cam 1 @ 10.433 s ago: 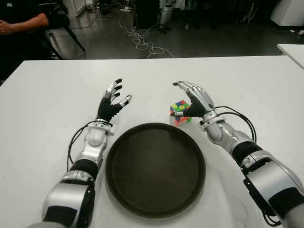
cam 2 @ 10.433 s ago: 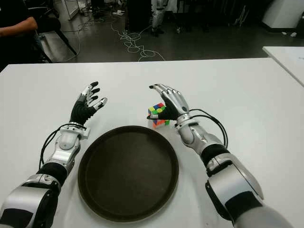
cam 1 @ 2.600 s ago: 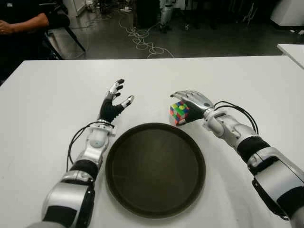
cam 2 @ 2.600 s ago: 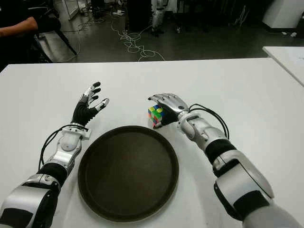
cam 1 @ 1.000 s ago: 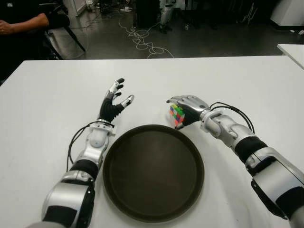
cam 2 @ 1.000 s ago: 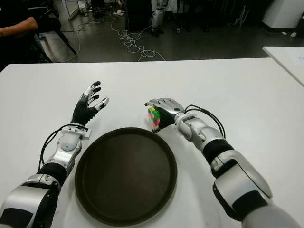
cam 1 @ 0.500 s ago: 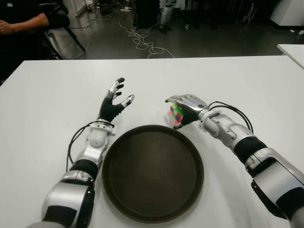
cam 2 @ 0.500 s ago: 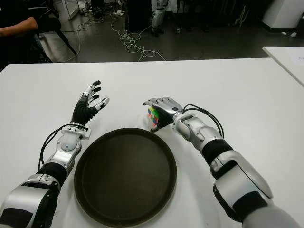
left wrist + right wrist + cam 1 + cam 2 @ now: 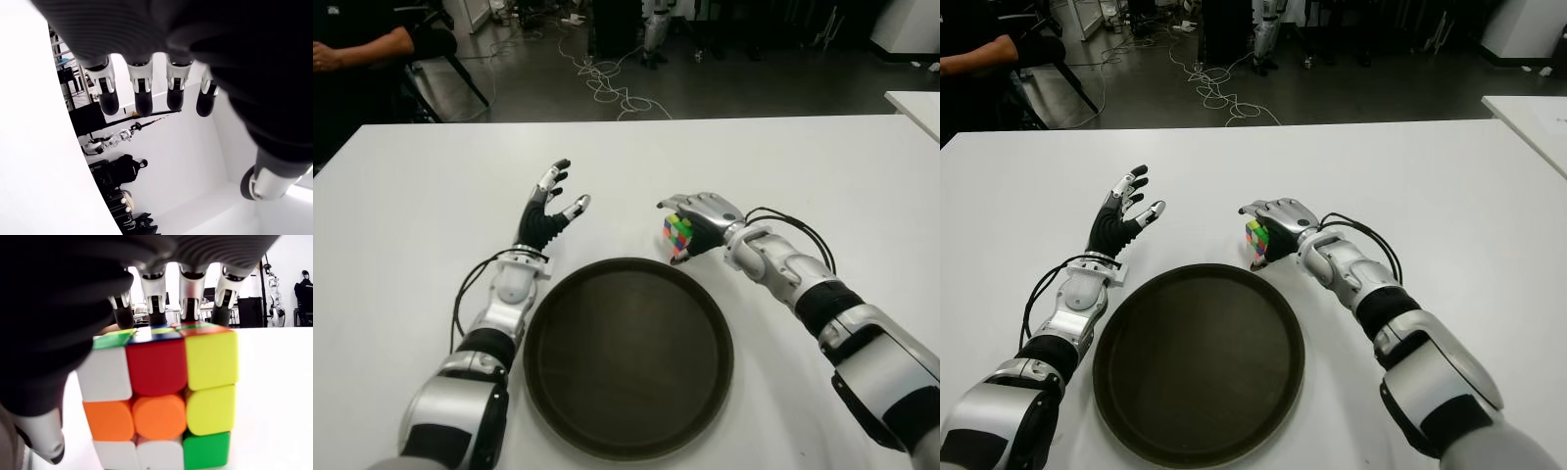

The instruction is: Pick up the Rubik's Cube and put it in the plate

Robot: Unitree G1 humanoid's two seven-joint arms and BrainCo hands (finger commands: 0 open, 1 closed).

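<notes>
1. Rubik's Cube [image 9: 677, 237] sat within your right hand [image 9: 702, 221], just past the plate's [image 9: 627, 431] far rim.
2. Your left hand [image 9: 546, 211] showed left of the plate, fingers spread, holding nothing.

bright even light, soft shadows, dim background

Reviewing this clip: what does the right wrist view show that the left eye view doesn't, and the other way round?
Only the right wrist view shows the Rubik's Cube face up close, with red, yellow, orange, white and green stickers, and the fingers curled over its top edge.

Of the two, only the left eye view shows the empty dark plate, the open left hand beyond the plate's left rim, and the cube just beyond the plate's far rim, not yet over it.

Both show the right hand around the cube on the white table.
</notes>
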